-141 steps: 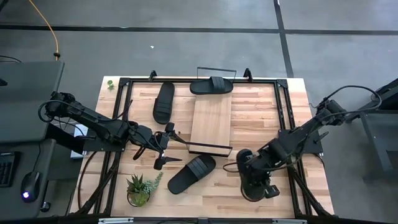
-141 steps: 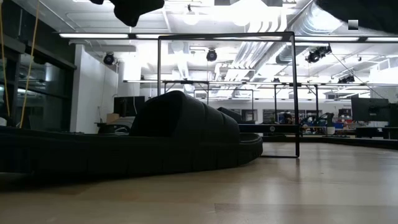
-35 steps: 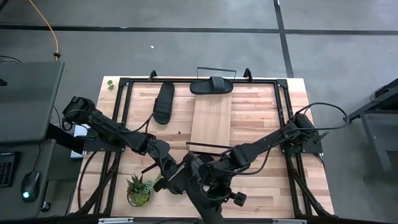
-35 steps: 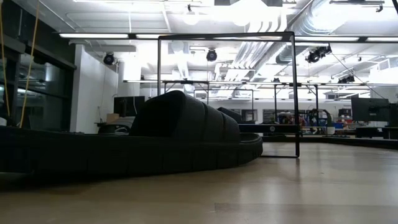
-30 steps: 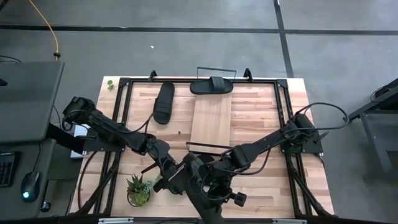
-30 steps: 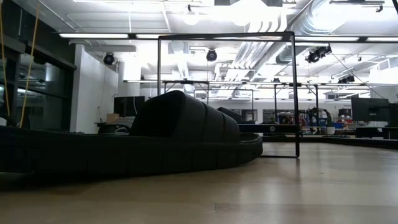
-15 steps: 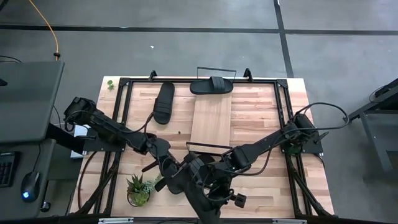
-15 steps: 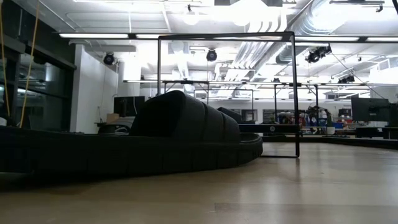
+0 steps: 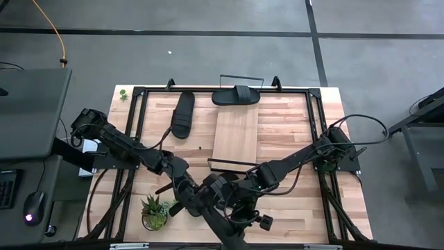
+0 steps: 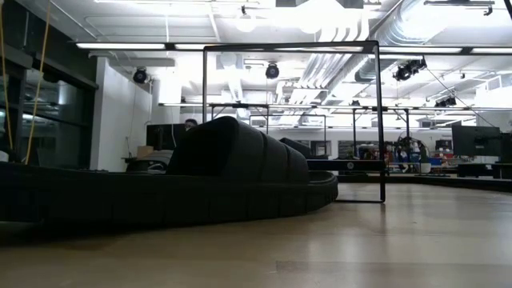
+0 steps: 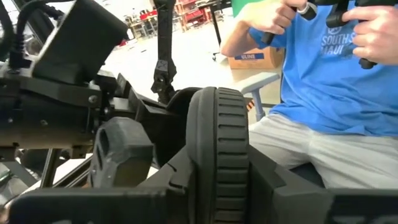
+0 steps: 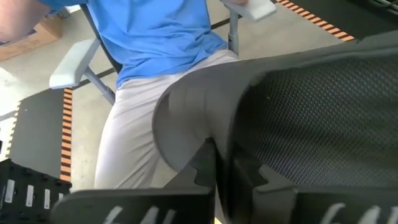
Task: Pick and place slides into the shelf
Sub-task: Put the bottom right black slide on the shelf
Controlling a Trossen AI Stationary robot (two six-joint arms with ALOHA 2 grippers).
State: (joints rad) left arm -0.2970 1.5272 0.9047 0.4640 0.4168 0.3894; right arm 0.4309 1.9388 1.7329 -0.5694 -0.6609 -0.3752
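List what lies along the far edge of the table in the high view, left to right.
Small green sprig → upright slide → sideways slide at the head of the shelf.

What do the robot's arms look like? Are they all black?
Mostly, yes. The left arm and right arm are dark, jointed segments with black cables looping beside them. In the left wrist view, the left end effector looks matte black and blocky. I see pale markings on the right gripper's fingers.
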